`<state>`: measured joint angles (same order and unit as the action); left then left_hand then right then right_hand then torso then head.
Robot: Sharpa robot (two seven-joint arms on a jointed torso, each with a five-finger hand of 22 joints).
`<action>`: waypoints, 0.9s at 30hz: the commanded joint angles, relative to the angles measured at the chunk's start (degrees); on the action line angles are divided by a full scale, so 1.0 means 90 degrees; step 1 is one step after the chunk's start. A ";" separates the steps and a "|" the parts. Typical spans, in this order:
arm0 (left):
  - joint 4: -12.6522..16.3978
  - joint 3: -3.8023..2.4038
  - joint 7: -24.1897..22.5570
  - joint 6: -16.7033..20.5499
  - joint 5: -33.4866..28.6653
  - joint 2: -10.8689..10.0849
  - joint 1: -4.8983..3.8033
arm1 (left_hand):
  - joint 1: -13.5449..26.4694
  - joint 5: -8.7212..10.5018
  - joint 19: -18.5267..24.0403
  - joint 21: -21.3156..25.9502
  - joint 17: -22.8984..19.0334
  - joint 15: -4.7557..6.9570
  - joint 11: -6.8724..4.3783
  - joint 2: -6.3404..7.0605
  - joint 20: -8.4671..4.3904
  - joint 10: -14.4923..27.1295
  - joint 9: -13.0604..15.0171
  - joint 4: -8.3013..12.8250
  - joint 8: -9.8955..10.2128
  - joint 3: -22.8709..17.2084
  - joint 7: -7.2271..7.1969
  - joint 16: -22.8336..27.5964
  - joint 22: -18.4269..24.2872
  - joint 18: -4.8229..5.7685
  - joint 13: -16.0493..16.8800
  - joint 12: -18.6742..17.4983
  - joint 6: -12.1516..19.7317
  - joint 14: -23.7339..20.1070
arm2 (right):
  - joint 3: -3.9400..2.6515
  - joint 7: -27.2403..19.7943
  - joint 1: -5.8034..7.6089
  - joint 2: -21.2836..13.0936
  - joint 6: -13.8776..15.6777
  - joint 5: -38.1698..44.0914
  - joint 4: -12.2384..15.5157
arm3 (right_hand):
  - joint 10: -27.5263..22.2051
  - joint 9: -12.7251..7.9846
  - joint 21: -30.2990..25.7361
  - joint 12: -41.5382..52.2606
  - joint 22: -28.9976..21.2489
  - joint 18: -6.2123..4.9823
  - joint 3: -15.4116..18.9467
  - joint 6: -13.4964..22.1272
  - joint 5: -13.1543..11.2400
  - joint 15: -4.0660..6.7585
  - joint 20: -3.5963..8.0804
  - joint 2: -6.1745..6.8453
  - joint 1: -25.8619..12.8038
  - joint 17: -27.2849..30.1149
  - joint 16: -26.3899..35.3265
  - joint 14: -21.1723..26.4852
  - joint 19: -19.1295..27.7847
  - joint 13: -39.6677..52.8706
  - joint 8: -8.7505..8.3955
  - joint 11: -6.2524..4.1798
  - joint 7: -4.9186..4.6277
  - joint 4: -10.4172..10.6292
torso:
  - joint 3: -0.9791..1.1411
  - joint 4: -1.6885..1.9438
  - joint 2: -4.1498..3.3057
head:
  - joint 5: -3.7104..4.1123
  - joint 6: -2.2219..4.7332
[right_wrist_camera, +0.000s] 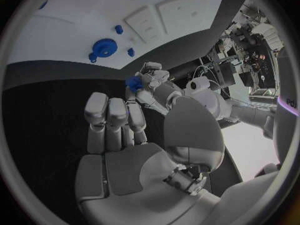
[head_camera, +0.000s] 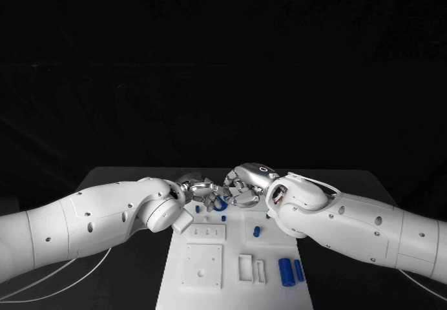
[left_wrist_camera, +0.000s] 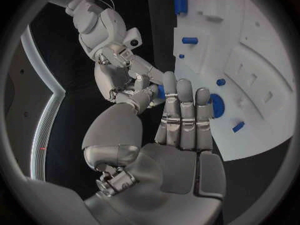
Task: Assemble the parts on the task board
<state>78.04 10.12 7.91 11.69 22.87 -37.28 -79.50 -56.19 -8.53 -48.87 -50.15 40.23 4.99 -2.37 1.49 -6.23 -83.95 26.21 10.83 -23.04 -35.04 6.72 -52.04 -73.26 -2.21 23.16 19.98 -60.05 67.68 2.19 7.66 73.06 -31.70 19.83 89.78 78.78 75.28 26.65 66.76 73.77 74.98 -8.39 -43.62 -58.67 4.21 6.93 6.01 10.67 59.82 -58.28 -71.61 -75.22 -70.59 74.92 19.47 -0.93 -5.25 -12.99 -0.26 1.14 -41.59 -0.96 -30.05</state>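
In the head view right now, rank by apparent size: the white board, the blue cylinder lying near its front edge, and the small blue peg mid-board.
1. White board
2. Blue cylinder
3. Small blue peg

From the head we look down at the task board (head_camera: 228, 258), wrist cameras close behind each palm, all sharing it.

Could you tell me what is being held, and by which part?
A small blue part sits between the fingertips of the left hand and right hand; which hand grips it, and where, cannot be told.
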 commanded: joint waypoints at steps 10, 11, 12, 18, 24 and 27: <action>0.0005 -0.0007 0.0057 -0.0143 0.0145 -0.0010 -0.0008 | 0.0109 -0.0553 -0.0092 -0.0277 0.0058 0.0137 -0.0114 0.0123 -0.0575 -0.0089 0.0628 0.0117 -0.0043 -0.0016 -0.0486 -0.0402 -0.0040 0.0000 0.0269 0.0328 -0.0596 0.0041 | 0.0010 0.0017 -0.0003 -0.0029 0.0060 0.0005 -0.0125 | -0.0129 0.0005 -0.0002 -0.0160 0.0063 -0.0734 0.0005 0.0048 -0.0052 0.0017 0.0060 0.0181 0.0017 -0.0010 0.0069 0.0018 -0.0021 0.0623 -0.0037 0.0006 -0.0030 0.0143 | -0.0002 0.0000 0.0005 | -0.0003 -0.0007; 0.0005 -0.0006 0.0065 -0.0159 0.0156 -0.0014 -0.0008 | 0.0110 -0.0690 -0.0122 -0.0321 0.0073 0.0160 -0.0136 0.0160 -0.0592 -0.0122 0.0661 0.0130 -0.0061 -0.0009 -0.0504 -0.0465 -0.0048 -0.0004 0.0307 0.0389 -0.0635 0.0080 | 0.0012 0.0013 -0.0004 -0.0035 0.0066 -0.0001 -0.0130 | -0.0153 0.0003 -0.0007 -0.0186 0.0061 -0.0734 0.0005 0.0061 -0.0057 0.0015 0.0061 0.0194 0.0018 -0.0009 0.0073 0.0019 -0.0020 0.0610 -0.0045 0.0009 -0.0033 0.0152 | -0.0002 0.0000 0.0005 | -0.0003 -0.0007; 0.0007 -0.0006 0.0069 -0.0161 0.0167 -0.0017 -0.0008 | 0.0110 -0.0788 -0.0140 -0.0355 0.0082 0.0179 -0.0151 0.0179 -0.0607 -0.0138 0.0689 0.0142 -0.0071 -0.0006 -0.0517 -0.0512 -0.0054 -0.0007 0.0339 0.0438 -0.0659 0.0100 | 0.0013 0.0009 -0.0004 -0.0039 0.0066 -0.0004 -0.0132 | -0.0205 -0.0001 -0.0014 -0.0244 0.0058 -0.0734 0.0007 0.0088 -0.0071 0.0009 0.0063 0.0219 0.0018 -0.0007 0.0081 0.0022 -0.0017 0.0579 -0.0061 0.0016 -0.0040 0.0166 | -0.0002 0.0003 0.0004 | 0.0003 -0.0006; -0.0001 -0.0006 0.0088 -0.0142 0.0226 -0.0032 -0.0008 | 0.0117 -0.0925 -0.0123 -0.0447 0.0063 0.0216 -0.0170 0.0186 -0.0653 -0.0075 0.0808 0.0174 -0.0051 -0.0017 -0.0533 -0.0636 -0.0048 0.0002 0.0452 0.0593 -0.0680 0.0070 | 0.0025 -0.0041 -0.0006 -0.0078 0.0150 -0.0094 -0.0136 | -0.0288 -0.0012 -0.0036 -0.0335 0.0051 -0.0734 0.0035 0.0169 -0.0078 -0.0013 0.0068 0.0310 0.0003 -0.0005 0.0106 0.0025 -0.0011 0.0533 -0.0108 0.0040 -0.0067 0.0232 | 0.0003 -0.0004 0.0000 | -0.0008 -0.0007; -0.0053 -0.0005 0.0113 -0.0100 0.0340 -0.0045 -0.0008 | 0.0120 -0.0976 -0.0115 -0.0484 0.0045 0.0225 -0.0174 0.0194 -0.0668 -0.0044 0.0859 0.0188 -0.0038 -0.0023 -0.0537 -0.0680 -0.0039 0.0007 0.0491 0.0650 -0.0687 0.0058 | 0.0027 -0.0186 -0.0013 -0.0227 0.0312 -0.0263 -0.0054 | -0.0524 -0.0051 -0.0087 -0.0579 0.0040 -0.0734 0.0244 0.0398 -0.0027 -0.0080 0.0068 0.0468 -0.0114 0.0001 0.0161 0.0048 0.0025 0.0410 -0.0232 0.0111 -0.0142 0.0329 | 0.0003 0.0001 0.0001 | -0.0010 -0.0011; -0.0093 -0.0004 0.0162 -0.0115 0.0496 -0.0066 -0.0008 | 0.0121 -0.0979 -0.0115 -0.0490 0.0041 0.0227 -0.0174 0.0195 -0.0670 -0.0040 0.0867 0.0188 -0.0035 -0.0024 -0.0537 -0.0687 -0.0038 0.0008 0.0497 0.0658 -0.0689 0.0058 | 0.0027 -0.0238 -0.0023 -0.0359 0.0381 -0.0318 0.0027 | -0.0695 -0.0060 -0.0128 -0.0746 0.0034 -0.0734 0.0404 0.0473 0.0053 -0.0110 0.0072 0.0490 -0.0147 0.0005 0.0200 0.0067 0.0062 0.0328 -0.0268 0.0144 -0.0173 0.0348 | 0.0003 0.0005 0.0001 | -0.0023 -0.0014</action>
<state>77.31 10.13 8.97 11.45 25.32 -37.84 -79.52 -54.40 -17.09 -49.89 -54.25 40.67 6.67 -3.52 3.28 -6.45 -84.03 32.86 12.24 -23.50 -35.18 6.32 -57.92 -73.66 -2.20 27.58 25.71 -61.50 68.29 2.44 6.90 72.94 -34.71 21.66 88.14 78.74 70.36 26.16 65.76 67.31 74.98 -8.36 -40.18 -54.63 4.56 6.40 6.65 14.52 58.51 -58.27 -70.00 -74.69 -70.35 74.92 17.25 -0.56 -6.82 -9.84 -0.24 1.14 -41.58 -1.09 -30.14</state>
